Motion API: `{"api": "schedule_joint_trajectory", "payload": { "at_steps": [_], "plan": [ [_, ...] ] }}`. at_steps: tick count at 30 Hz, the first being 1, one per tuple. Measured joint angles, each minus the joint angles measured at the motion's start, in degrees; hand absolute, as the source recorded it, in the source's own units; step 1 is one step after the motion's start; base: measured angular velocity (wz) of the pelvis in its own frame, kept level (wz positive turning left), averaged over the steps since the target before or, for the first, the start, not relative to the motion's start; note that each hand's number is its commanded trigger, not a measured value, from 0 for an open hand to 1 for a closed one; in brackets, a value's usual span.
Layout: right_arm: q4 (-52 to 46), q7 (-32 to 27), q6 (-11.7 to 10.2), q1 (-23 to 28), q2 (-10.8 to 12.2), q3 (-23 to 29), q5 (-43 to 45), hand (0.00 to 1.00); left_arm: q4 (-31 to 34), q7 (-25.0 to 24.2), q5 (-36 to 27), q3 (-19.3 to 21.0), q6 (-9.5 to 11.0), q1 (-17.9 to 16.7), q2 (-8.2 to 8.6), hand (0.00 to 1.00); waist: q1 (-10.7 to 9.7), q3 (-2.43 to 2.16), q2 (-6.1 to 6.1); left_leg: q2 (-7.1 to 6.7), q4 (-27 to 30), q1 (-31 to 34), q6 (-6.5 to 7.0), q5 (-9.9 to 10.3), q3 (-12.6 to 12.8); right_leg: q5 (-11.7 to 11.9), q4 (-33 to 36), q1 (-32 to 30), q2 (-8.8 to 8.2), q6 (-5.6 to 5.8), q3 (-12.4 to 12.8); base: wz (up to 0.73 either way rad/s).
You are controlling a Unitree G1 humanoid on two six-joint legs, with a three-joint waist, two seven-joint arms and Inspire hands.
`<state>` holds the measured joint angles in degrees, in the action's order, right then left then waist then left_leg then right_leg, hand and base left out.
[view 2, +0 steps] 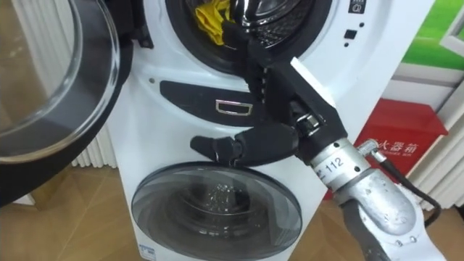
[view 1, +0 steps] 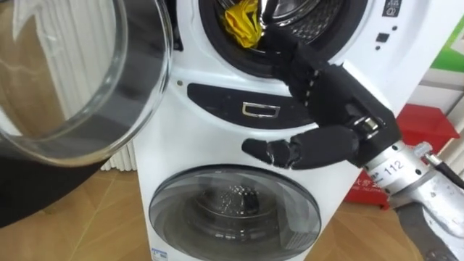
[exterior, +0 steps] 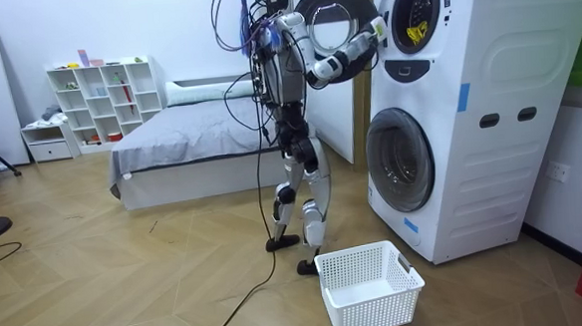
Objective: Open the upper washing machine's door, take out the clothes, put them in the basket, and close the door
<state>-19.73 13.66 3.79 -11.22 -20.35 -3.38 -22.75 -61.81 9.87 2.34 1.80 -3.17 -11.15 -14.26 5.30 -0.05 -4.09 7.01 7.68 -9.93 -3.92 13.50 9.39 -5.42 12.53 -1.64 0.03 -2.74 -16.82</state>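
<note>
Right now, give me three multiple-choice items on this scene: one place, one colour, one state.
1. Where is the yellow cloth?
A. in the lower drum
B. in the upper drum
C. on the floor

2. What colour is the laundry basket?
A. blue
B. black
C. white

3. What state is the right robot hand in?
A. open, fingers straight, reaching at the upper drum's mouth
B. shut on the cloth
C. hanging at the robot's side

Answers:
1 B: the cloth shows inside the open upper drum.
2 C: the room view shows a white slatted basket on the floor before the machine.
3 A: the fingers lie straight with the thumb spread, and the cloth is not between them.
</note>
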Motion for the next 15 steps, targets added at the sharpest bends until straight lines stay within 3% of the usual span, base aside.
{"api": "schedule_joint_trajectory", "payload": {
  "at_steps": [10,13,15],
  "plan": [
    [1.1,-6.5,-0.3,-6.4,0.7,-1.9,-2.1,0.0,0.0,-0.1,-0.4,-0.3,-0.2,0.8,1.0,0.0,1.5,-0.01,0.12,0.23,1.3,0.3,0.0,0.0,-0.2,0.0,0.3,0.0,-0.02,-0.23,-0.2,0.01],
    [1.2,-6.7,-0.3,-6.4,1.1,-2.7,-1.2,0.0,-0.1,-0.3,-0.5,-0.3,-0.3,0.8,0.9,0.0,2.0,0.58,-0.82,0.23,2.5,0.7,-0.1,0.0,-0.3,-0.8,1.3,-0.1,-0.34,-0.33,-0.5,0.08],
    [2.5,-7.5,-0.3,-6.4,2.2,-2.8,-1.0,0.0,-0.2,-0.5,-2.0,-0.7,-0.6,0.8,0.72,0.0,2.5,0.73,-1.43,1.01,6.8,2.4,-0.7,1.8,-0.3,-2.9,4.1,-0.7,-0.4,-0.59,-0.5,0.14]
  ]
}}
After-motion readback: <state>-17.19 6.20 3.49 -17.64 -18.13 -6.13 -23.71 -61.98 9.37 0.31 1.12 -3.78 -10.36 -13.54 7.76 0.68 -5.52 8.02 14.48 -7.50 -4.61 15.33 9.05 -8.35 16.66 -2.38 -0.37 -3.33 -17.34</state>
